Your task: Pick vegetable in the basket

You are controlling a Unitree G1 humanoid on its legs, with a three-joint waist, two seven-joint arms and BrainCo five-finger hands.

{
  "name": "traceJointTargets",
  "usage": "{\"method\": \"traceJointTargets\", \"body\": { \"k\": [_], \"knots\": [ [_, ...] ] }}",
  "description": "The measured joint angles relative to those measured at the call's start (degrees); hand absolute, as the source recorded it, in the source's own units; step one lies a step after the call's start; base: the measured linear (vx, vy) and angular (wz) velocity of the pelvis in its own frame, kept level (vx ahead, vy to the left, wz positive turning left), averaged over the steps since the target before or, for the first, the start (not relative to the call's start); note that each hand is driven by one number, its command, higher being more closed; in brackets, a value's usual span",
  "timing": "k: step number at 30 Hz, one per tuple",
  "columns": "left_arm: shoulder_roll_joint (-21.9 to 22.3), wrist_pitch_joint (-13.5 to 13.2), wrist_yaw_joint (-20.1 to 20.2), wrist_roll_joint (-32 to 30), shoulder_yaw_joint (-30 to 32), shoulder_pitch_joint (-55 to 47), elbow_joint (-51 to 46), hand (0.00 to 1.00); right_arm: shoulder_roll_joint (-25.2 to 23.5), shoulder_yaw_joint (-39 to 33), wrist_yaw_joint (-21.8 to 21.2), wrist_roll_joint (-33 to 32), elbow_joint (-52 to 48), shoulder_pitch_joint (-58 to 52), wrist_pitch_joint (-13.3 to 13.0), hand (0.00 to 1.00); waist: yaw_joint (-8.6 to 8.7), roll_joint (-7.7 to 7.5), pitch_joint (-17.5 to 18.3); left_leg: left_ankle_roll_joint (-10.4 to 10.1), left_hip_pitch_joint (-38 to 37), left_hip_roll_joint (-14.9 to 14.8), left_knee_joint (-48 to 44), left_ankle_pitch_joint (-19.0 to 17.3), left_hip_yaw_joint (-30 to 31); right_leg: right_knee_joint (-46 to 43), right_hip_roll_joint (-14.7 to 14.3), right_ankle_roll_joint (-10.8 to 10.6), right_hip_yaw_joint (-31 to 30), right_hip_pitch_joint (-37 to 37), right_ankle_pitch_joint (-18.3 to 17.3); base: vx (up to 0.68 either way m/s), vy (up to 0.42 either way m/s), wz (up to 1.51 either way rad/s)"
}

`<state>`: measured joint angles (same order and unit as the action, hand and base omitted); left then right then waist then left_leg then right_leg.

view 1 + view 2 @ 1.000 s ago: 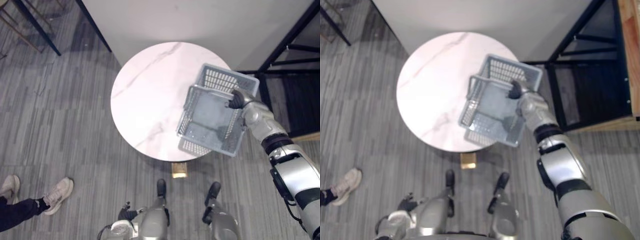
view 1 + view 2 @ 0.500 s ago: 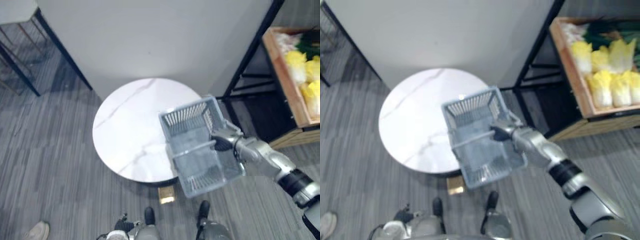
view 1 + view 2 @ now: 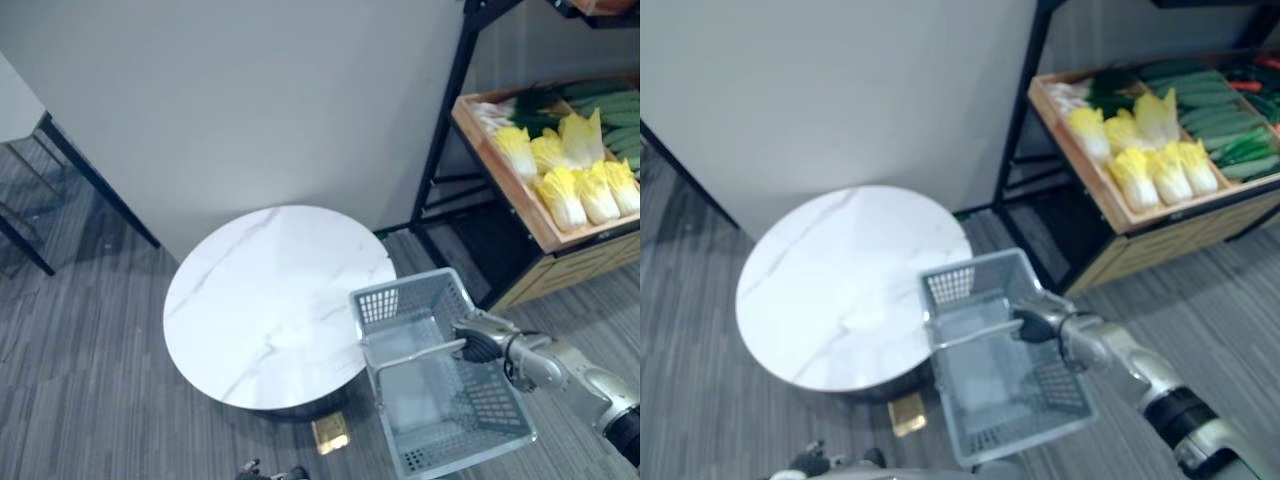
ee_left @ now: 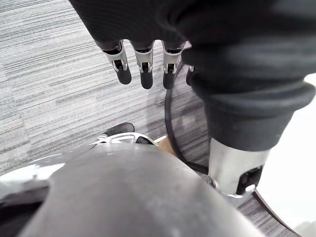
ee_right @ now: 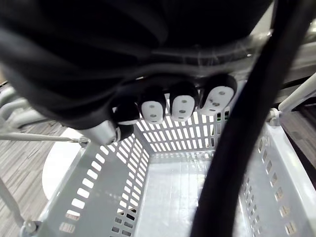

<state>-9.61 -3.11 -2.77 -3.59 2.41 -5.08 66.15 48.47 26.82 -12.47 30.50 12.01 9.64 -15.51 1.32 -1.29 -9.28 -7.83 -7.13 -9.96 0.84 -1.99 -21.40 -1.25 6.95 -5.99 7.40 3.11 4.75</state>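
While the basket [image 3: 415, 395] hangs empty, the step in hand looks like carrying it over to the vegetables, and it should be done slowly. The left robot hand [image 4: 143, 74] hangs over the grey floor with its fingers straight and apart, holding nothing, so it is free to do the picking later. To the left of the basket is the round white tabletop [image 3: 270, 300]. The basket is just past its edge and over the floor, so it has nothing under it to rest on. A thin handle [image 3: 415, 352] runs across the top of the basket. On the right side of the basket, the right robot hand [image 3: 480, 342] has its fingers curled tight round that handle. The grip sits near one end of the handle, so I think the basket could tip or swing if the arm moves fast. A firm hold and a smooth, level move would be best. Up and to the right of the basket, well apart from it, a wooden crate [image 3: 500, 175] sits on a dark shelf. It holds pale yellow cabbages [image 3: 565, 175] and green cucumbers [image 3: 620, 110]. The basket should end up close beside that crate with its open top facing up. Then a vegetable has only a short way to go, and the soft, leafy cabbages will need a gentle squeeze.
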Motion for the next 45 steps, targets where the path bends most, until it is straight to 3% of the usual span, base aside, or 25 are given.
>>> {"method": "traceJointTargets", "body": {
  "k": [4, 8, 10, 11, 12, 13, 14, 15, 16, 17, 18, 20, 21, 23, 25, 27, 29, 30, 31, 32, 34, 38, 41, 42, 45],
  "knots": [
    [-1.0, -0.1, 0.2, -2.2, -3.5, 0.9, 0.0, 0.0, -0.2, -10.5, 2.7, 0.8, -1.4, -8.3, 0.2, 1.0, 0.97, -0.9, -0.4, 1.0, 1.2, 1.1, -6.3, -4.1, -1.0, -8.9, 2.9, -1.1, -2.6, 3.7, -3.5, -0.03, 0.082, -0.18],
    [-2.4, -0.7, -0.6, -6.3, -7.5, 1.6, -0.1, 0.0, -1.1, -14.0, 4.9, 3.3, -3.2, -9.6, 1.2, 1.0, 3.37, -1.83, -0.3, 2.6, 4.0, 4.4, -7.4, -5.3, -5.3, -5.7, 4.9, -4.0, -6.6, 7.5, -1.1, -0.09, 0.123, -0.48],
    [-2.9, -0.8, -0.8, -6.8, -10.3, 2.8, -0.1, 0.0, -1.9, -14.1, 5.1, 3.6, -3.6, -10.0, 2.0, 1.0, 3.32, -1.55, -0.2, 4.9, 4.0, 4.2, -6.6, -3.9, -9.3, -1.0, 5.9, -4.1, -2.8, 7.4, -5.4, -0.08, 0.142, -0.84],
    [-2.2, -1.0, -0.7, -8.4, -11.8, 3.3, 0.1, 0.0, -2.9, -13.7, 5.2, 4.4, -3.8, -9.2, 2.3, 1.0, 3.05, 0.56, -0.3, 5.5, 4.2, 1.6, -6.1, -3.5, -12.8, -7.0, 6.1, 2.1, 4.4, 9.6, -6.5, -0.03, 0.161, -1.12],
    [-2.9, -1.4, -0.7, -9.0, -11.8, 3.4, -0.2, 0.0, -3.8, -12.5, 5.2, 4.5, -3.9, -8.2, 2.1, 1.0, 3.03, -0.78, -0.4, 5.7, 4.0, 1.1, -8.0, -4.6, -15.1, -19.4, 7.8, 7.1, 10.4, 11.5, -3.7, -0.01, 0.155, -1.13],
    [-4.2, -1.4, -0.5, -9.0, -12.1, 4.0, -0.2, 0.0, -4.2, -12.3, 5.2, 4.5, -4.0, -8.1, 1.7, 1.0, 2.93, -2.21, -0.3, 5.4, 3.9, 1.2, -9.7, -5.8, -16.0, -21.3, 8.9, 8.0, 13.2, 11.0, -1.7, -0.06, 0.167, -1.44],
    [-4.5, -1.3, -0.5, -9.1, -12.1, 4.3, 0.1, 0.0, -4.8, -11.2, 5.2, 4.7, -3.7, -5.7, 1.2, 1.0, 2.59, -2.78, -0.3, 6.2, 3.9, 0.6, -10.7, -7.4, -18.5, -17.3, 6.5, 11.6, 14.4, 11.3, 1.8, -0.18, 0.072, -1.89],
    [-3.5, -1.4, -0.2, -9.7, -11.9, 4.1, 1.3, 0.0, -5.2, -10.3, 5.5, 5.5, -4.2, -3.5, 0.9, 1.0, 1.13, -0.76, -0.3, 7.0, 2.3, -1.2, -6.9, -6.5, -23.9, -11.2, 3.2, 11.9, 14.0, 9.8, 4.6, -0.19, 0.076, -2.07],
    [-3.1, -1.6, -0.1, -10.5, -11.8, 4.5, 1.6, 0.0, -5.4, -10.1, 5.7, 5.7, -4.4, -2.9, 0.8, 1.0, 1.14, -0.68, -0.6, 6.9, 1.2, -1.2, -5.9, -5.9, -26.6, -16.8, 4.3, 12.8, 16.8, 9.8, 0.5, -0.16, 0.094, -1.71],
    [-3.1, -1.6, 0.0, -10.9, -12.1, 4.6, 1.7, 0.0, -5.7, -9.6, 6.0, 5.7, -4.0, -2.5, 0.8, 1.0, 1.26, -1.23, -0.2, 6.7, 0.3, -0.7, -5.5, -5.4, -28.8, -24.1, 6.7, 11.6, 20.0, 9.0, -4.8, -0.04, 0.073, -1.48],
    [-4.0, -1.7, 0.1, -11.2, -13.2, 5.0, 2.2, 0.0, -6.5, -8.5, 6.0, 5.7, -2.7, -1.4, 0.7, 1.0, 1.09, -1.62, 0.1, 6.7, -0.1, -0.4, -6.2, -5.3, -32.1, -26.1, 9.1, 7.0, 21.9, 6.0, -8.6, -0.02, 0.03, -1.38],
    [-4.2, -1.4, 0.2, -11.3, -13.5, 5.1, 2.3, 0.0, -7.4, -8.2, 6.0, 6.8, -2.6, -0.5, 0.5, 1.0, 0.36, -2.16, 0.4, 6.7, 1.0, -0.8, -7.6, -5.3, -36.0, -19.5, 9.6, 2.2, 22.2, 3.1, -9.0, 0.01, -0.073, -1.29],
    [-4.1, -1.4, 0.2, -11.3, -13.2, 5.4, 2.3, 0.0, -7.6, -8.2, 6.0, 7.0, -2.5, -0.2, 0.4, 1.0, 0.04, -2.59, 0.6, 6.7, 1.6, -1.2, -8.5, -5.3, -37.9, -15.1, 9.1, 1.1, 22.3, 2.0, -8.3, -0.01, -0.181, -1.13],
    [-4.0, -1.3, 0.2, -11.3, -13.1, 5.9, 2.5, 0.0, -7.9, -7.9, 6.0, 7.4, -2.2, 0.5, 0.5, 1.0, 0.11, -1.72, 0.1, 6.7, 2.3, -3.0, -11.2, -5.4, -40.0, -7.7, 6.7, 0.9, 21.7, 0.2, -8.0, -0.02, -0.228, -0.73],
    [-2.3, -1.3, 0.2, -11.7, -11.4, 6.0, 3.5, 0.0, -7.9, -7.7, 6.0, 7.7, -2.2, -0.8, 0.6, 1.0, 0.78, 0.9, 0.3, 6.6, 3.0, -8.5, -17.4, -5.4, -40.5, -3.0, 2.5, 2.6, 21.4, -1.6, -5.9, -0.04, -0.268, -0.42],
    [-1.9, -1.3, 0.2, -12.6, -10.2, 5.8, 3.5, 0.0, -7.9, -7.7, 6.1, 7.7, -2.4, -2.0, 0.6, 1.0, 1.32, 1.89, 0.4, 6.1, 3.1, -13.3, -23.3, -4.6, -40.3, -1.3, -0.2, 3.9, 20.7, -3.2, -5.9, -0.06, -0.218, -0.3],
    [-1.9, -1.3, 0.2, -12.8, -8.9, 5.8, 3.4, 0.0, -8.2, -7.7, 6.2, 7.7, -2.5, -2.6, 0.6, 1.0, 1.45, 1.92, 0.3, 6.4, 4.0, -16.9, -30.0, -1.5, -36.6, -0.3, -1.6, 5.1, 19.0, -4.5, -5.8, -0.05, -0.208, -0.5],
    [-2.0, -1.4, 0.1, -12.8, -8.6, 5.6, 3.3, 0.0, -8.2, -7.7, 6.4, 7.7, -2.7, -2.6, 0.6, 1.0, 1.13, 1.84, 0.3, 6.6, 5.4, -17.8, -34.0, 1.9, -30.8, -0.1, -1.8, 5.7, 16.7, -5.0, -5.8, -0.05, -0.186, -0.81],
    [-2.0, -1.8, -0.4, -12.8, -8.0, 5.4, 3.1, 0.0, -8.1, -7.7, 7.2, 7.7, -2.7, -2.5, 0.7, 1.0, 0.68, 1.19, -0.2, 5.9, 8.2, -16.6, -36.5, 1.4, -22.5, 0.4, -1.4, 6.1, 14.1, -5.3, -5.5, -0.04, -0.176, -1.13],
    [-1.6, -1.9, -1.0, -12.8, -7.4, 5.4, 2.7, 0.0, -8.1, -7.7, 8.1, 7.6, -2.7, -2.4, 0.7, 1.0, 0.23, 1.25, -0.2, 4.4, 10.3, -12.9, -37.1, -1.8, -12.9, 0.5, -0.8, 6.2, 11.5, -5.1, -5.5, -0.02, -0.094, -1.07],
    [-1.2, -2.0, -1.4, -12.8, -7.0, 4.7, 2.0, 0.0, -8.2, -7.2, 8.2, 7.7, -2.6, -2.0, 1.0, 1.0, -0.16, 1.27, -0.2, 3.0, 11.2, -9.4, -35.2, -4.0, -5.7, 0.7, -0.8, 6.1, 8.8, -4.7, -5.5, 0.01, -0.017, -0.98],
    [-0.6, -3.4, -2.0, -12.8, -4.8, 3.3, 1.3, 0.0, -7.9, -3.3, 8.3, 7.1, -1.9, 0.1, 1.0, 1.0, -0.45, 2.23, -0.2, 1.5, 12.1, -1.6, -14.2, -5.5, 12.0, 0.1, -3.2, 5.4, -0.5, -1.6, -5.2, 0.04, 0.091, -1.07],
    [0.2, -4.0, -2.1, -12.8, -4.6, 2.8, 1.0, 0.0, -7.5, -2.9, 8.3, 6.8, -1.5, 0.1, 1.0, 1.0, -0.95, 3.47, -0.2, 0.7, 12.0, -0.5, -7.3, -3.2, 17.6, -1.0, -3.5, 4.0, -3.7, -0.3, -5.3, 0.05, 0.2, -0.77],
    [0.1, -4.1, -2.1, -12.7, -4.2, 2.9, 0.8, 0.0, -8.6, -2.7, 8.3, 6.7, -0.9, 0.1, 1.0, 1.0, -1.55, 3.34, -0.2, 2.4, 11.7, 0.7, -7.6, -1.2, 16.6, -0.7, -2.7, 2.8, -5.5, -0.4, -4.9, 0.08, 0.28, -0.7],
    [-0.7, -4.2, -2.1, -12.9, -4.3, 2.9, 0.5, 0.0, -8.9, -2.3, 8.3, 5.7, -0.8, 0.1, -0.1, 1.0, -1.73, 1.86, 0.0, 4.2, 12.3, 4.1, -9.1, -3.5, 13.6, 2.4, 0.7, -0.2, -7.8, -0.5, -2.6, 0.11, 0.29, -0.37]
  ]
}}
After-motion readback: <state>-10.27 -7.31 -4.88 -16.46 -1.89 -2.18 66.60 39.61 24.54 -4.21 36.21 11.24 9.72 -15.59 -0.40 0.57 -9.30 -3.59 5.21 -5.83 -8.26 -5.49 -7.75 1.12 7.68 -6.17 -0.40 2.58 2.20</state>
